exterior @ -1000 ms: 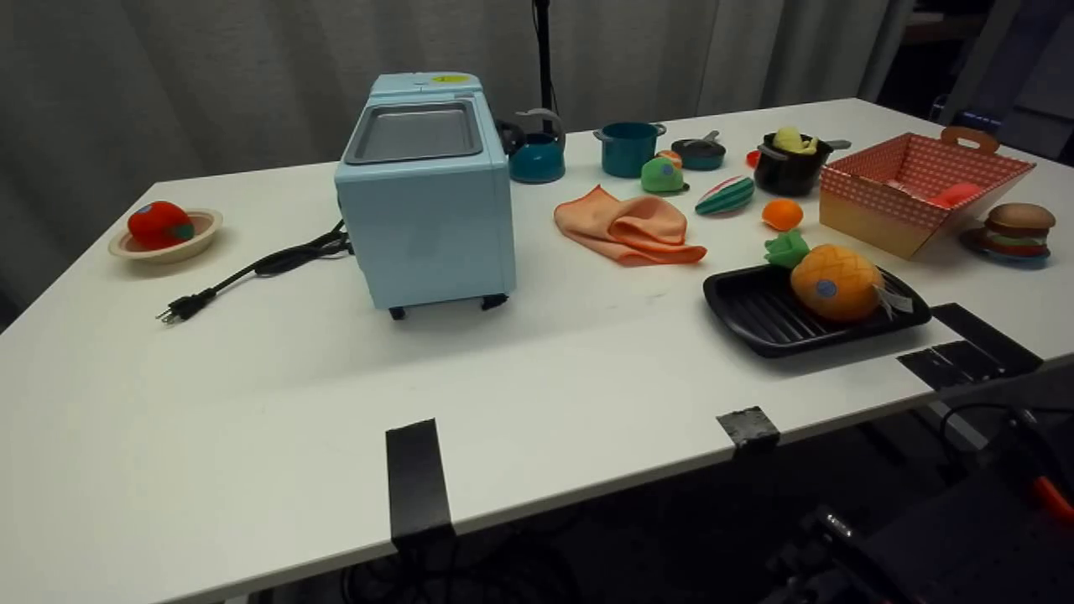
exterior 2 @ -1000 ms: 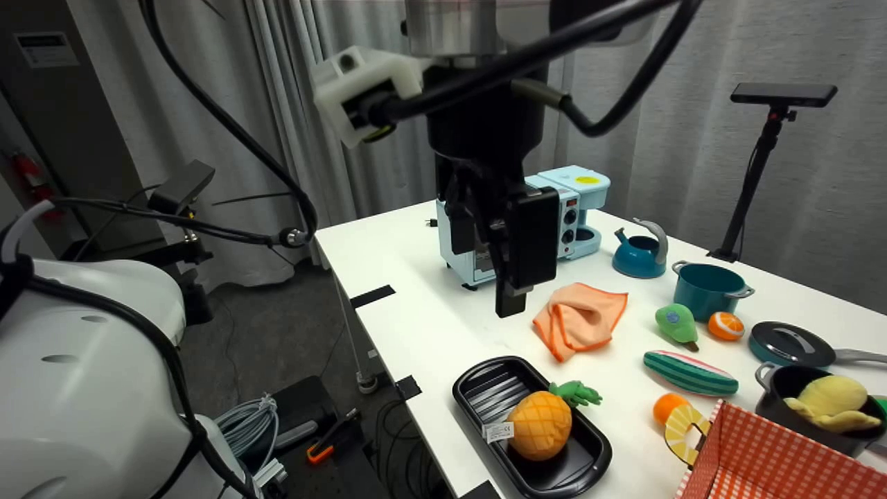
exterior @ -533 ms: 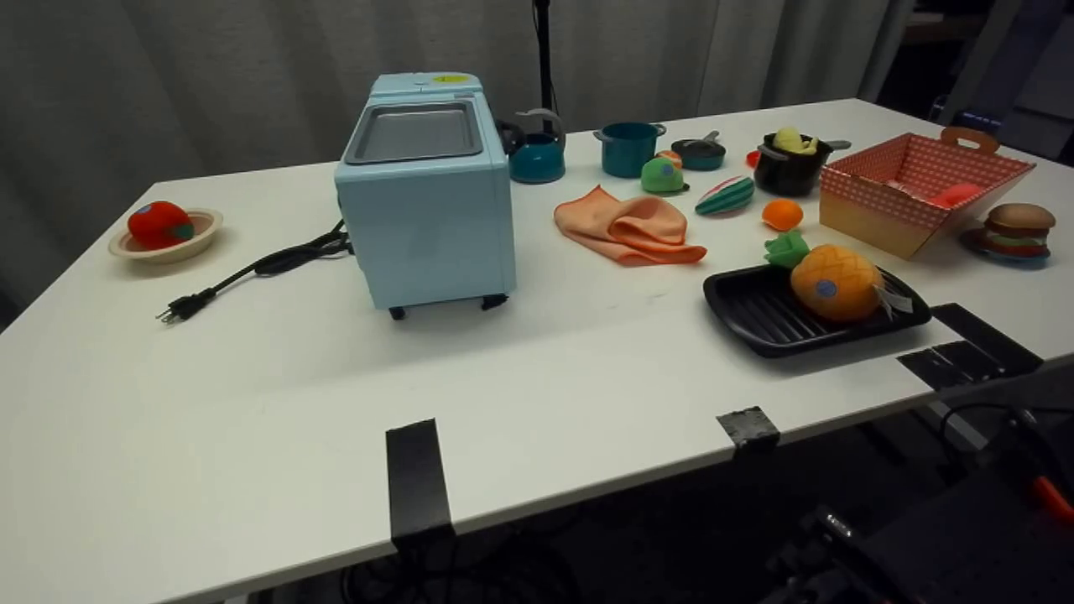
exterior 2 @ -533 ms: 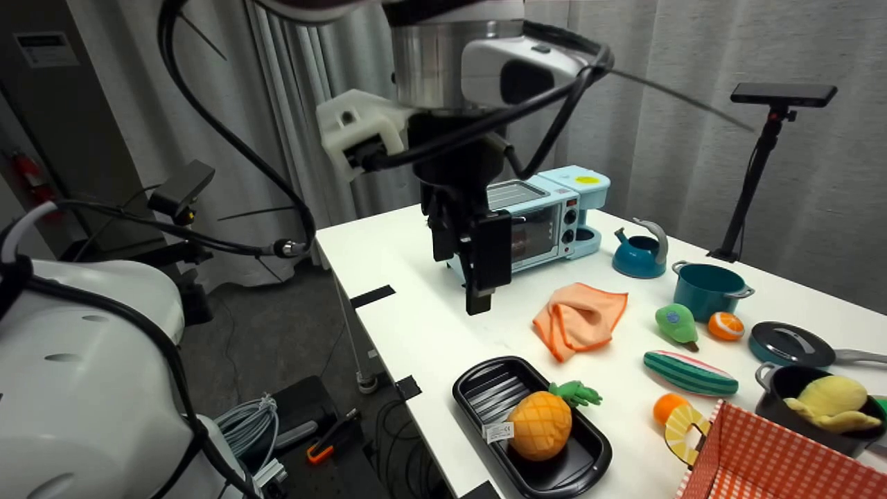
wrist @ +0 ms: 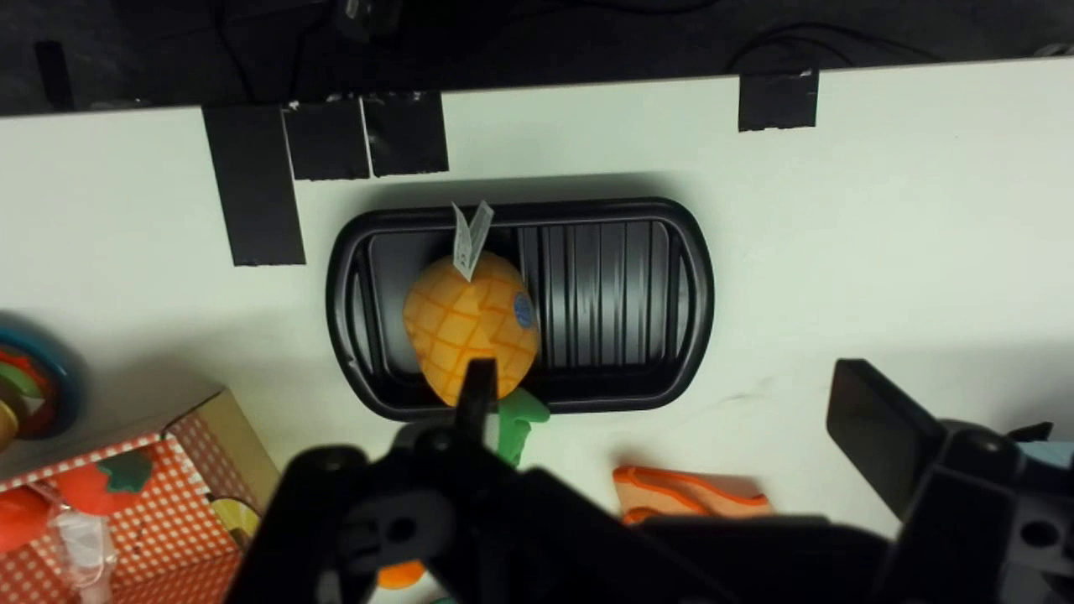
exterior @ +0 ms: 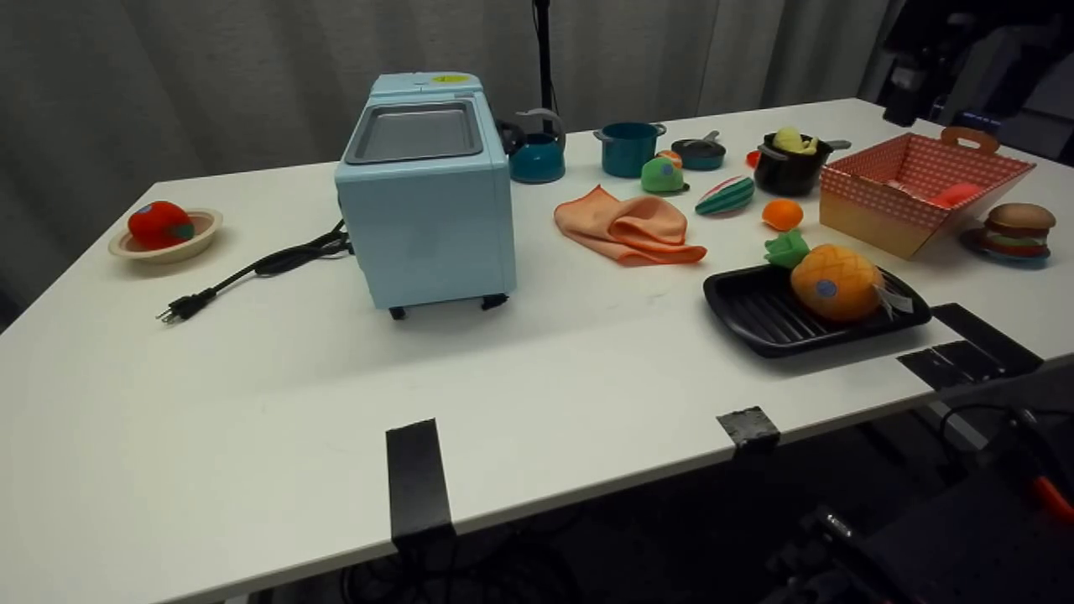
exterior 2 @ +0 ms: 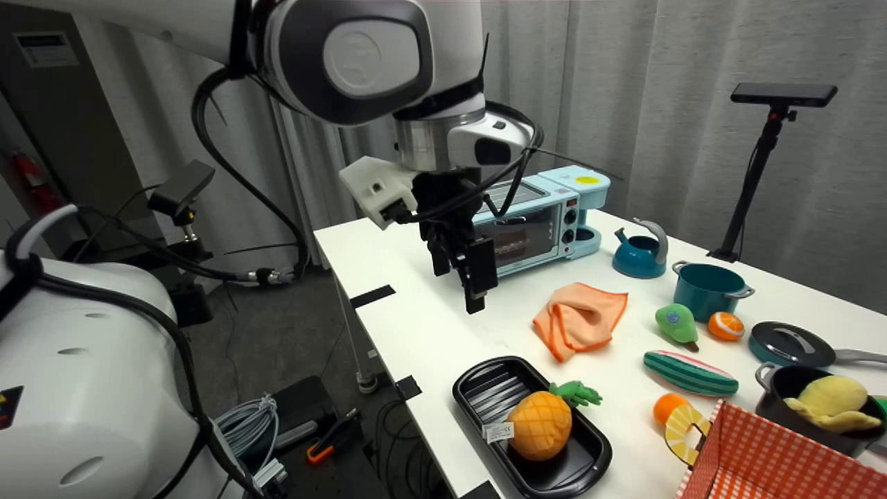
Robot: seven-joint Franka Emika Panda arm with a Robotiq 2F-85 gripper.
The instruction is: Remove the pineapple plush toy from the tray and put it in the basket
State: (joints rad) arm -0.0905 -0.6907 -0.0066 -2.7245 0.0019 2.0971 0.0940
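Black two-fingered tool (wrist: 667, 377) hovering over white flat desk (wrist: 847, 218), jaws standing wide, holding nothing. Rounded orange-yellow plush pineapple (wrist: 470, 323) lying in shallow black rectangular tray (wrist: 604, 294). Red-and-white checked slope-sided basket (exterior: 868, 210) standing nearby. Transfer seemingly unstarted; grasping, lifting, placing all remaining.

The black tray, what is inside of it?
Inside the tray lies the pineapple plush toy, its leaves reaching over the rim. The tray floor under the toy is covered and cannot be seen.
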